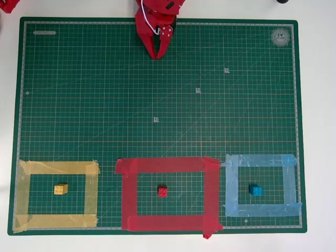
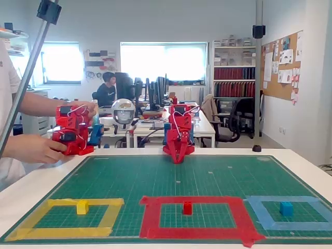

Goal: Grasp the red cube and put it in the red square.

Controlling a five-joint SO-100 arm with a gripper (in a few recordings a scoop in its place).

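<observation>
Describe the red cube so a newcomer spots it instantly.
On the green cutting mat, three tape outlines line the edge farthest from the gripper. The red cube sits inside the middle one, the red square. Its neighbours are yellow and blue.

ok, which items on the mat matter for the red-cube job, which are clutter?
Job: small red studded cube, already inside the red tape rectangle; arm's fingers.
Clutter: yellow cube, yellow tape outline, blue cube, light blue tape outline.
</observation>
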